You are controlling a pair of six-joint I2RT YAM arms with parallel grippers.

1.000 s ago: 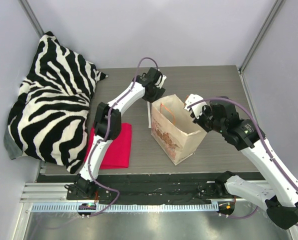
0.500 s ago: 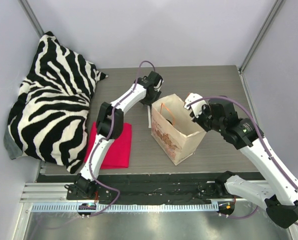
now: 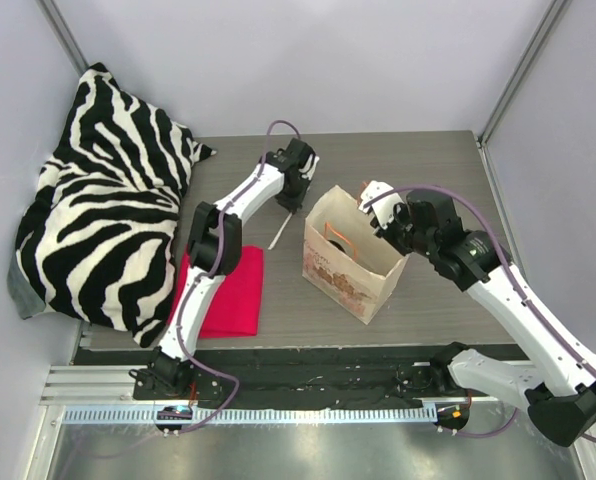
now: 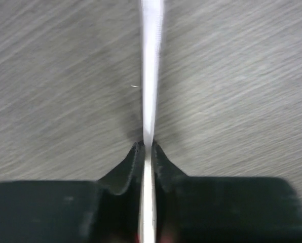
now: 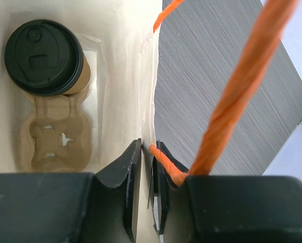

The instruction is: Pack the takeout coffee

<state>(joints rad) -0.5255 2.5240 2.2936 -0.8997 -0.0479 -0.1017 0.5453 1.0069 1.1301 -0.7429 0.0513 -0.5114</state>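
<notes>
The left hand [image 4: 147, 148] has just gone from spread to pressed together. It now pinches a thin flat white strip [image 4: 152, 66] edge-on between its fingers, over the grey wood-grain counter [image 3: 428, 160]. Seen from above, that strip no longer lies alongside the tall kraft paper bag [image 3: 340, 275]. It slants away from the bag's left side, with its middle part in the hand. I cannot tell whether it is a stirrer, a wrapped straw or something else.

The right hand [image 5: 147, 152] is closed on the bag's pale upper wall, pinching it where the twisted orange handle [image 5: 237, 91] is attached. The bag has turned a little in that grip and stands squarer, its mouth facing up.

The small brown paper cup with the round black plastic lid [image 5: 43, 55] sits upright at the bottom of the bag. It occupies one pocket of the tan pulp two-cup carrier [image 5: 57, 134], and the other pocket is empty.

So the coffee itself looks packed already. The fresh grip on the strip suggests it is the next item to go in, and the held-open mouth leaves room for that.
</notes>
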